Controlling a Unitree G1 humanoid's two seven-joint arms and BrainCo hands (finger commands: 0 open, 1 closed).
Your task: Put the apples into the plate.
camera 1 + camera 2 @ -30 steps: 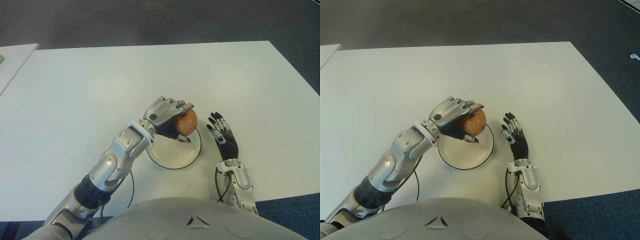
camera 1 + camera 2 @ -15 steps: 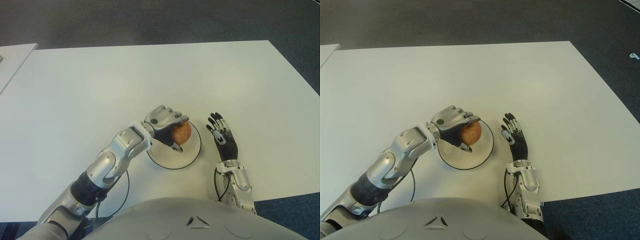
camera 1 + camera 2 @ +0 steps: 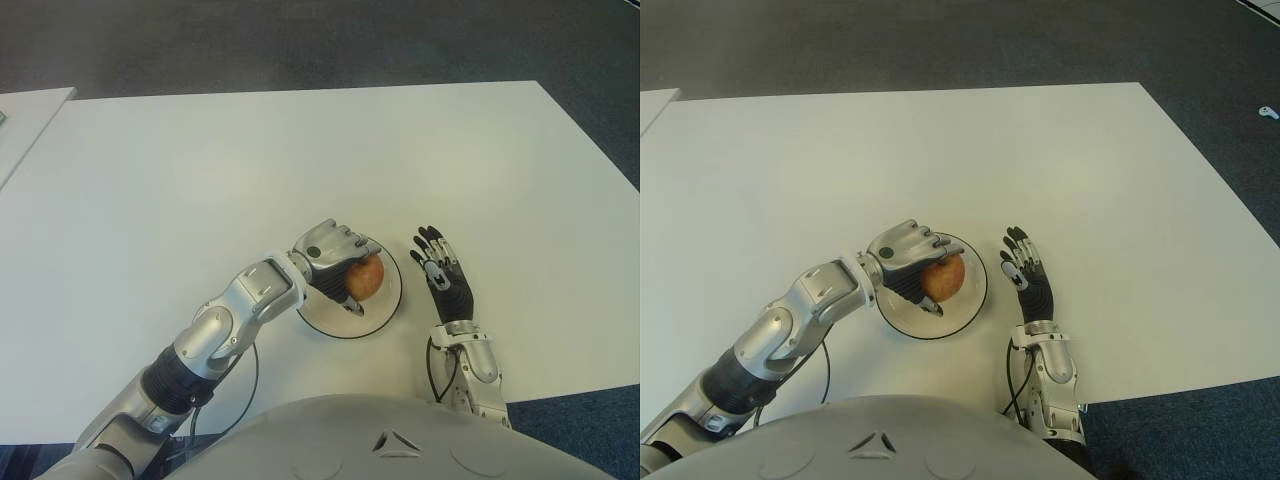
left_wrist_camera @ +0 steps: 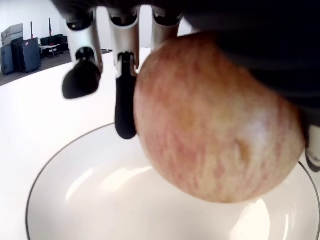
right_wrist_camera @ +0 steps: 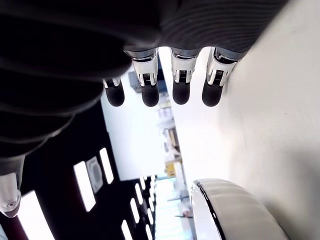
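left hand (image 3: pixel 335 262) grips apple (image 3: pixel 365 277) just over plate (image 3: pixel 388 301) | right hand (image 3: pixel 443 275) flat, fingers spread, right of plate on desk (image 3: pixel 200 160) | risk: early release makes apple roll off plate; fingers may drag plate

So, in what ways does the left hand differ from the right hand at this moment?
The left hand is curled around the apple over the plate; the right hand holds nothing. The left hand's fingers are bent, the right hand's fingers are straight. Both show above the white table.
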